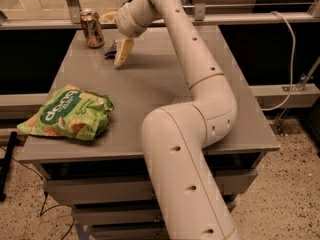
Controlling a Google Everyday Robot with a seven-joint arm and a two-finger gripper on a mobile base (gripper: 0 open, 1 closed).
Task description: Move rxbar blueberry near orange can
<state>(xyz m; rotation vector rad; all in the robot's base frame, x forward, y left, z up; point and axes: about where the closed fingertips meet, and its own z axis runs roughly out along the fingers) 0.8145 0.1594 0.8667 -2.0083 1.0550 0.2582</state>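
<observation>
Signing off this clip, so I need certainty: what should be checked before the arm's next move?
1. The rxbar blueberry close to orange can: ok, just right of it.
2. Can upright: ok.
3. Bar released by gripper: ok, open; it sits right at the bar.
4. Bar flat on table: cannot tell, partly hidden.
5. Path clear of green chip bag: ok, near left edge.

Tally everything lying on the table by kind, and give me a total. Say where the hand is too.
Drink cans: 1, the orange can
Snack bars: 1, the rxbar blueberry, just right of the can
Chip bags: 1, the green chip bag
Total: 3
The hand is down right beside the bar, on the side away from the can.
</observation>
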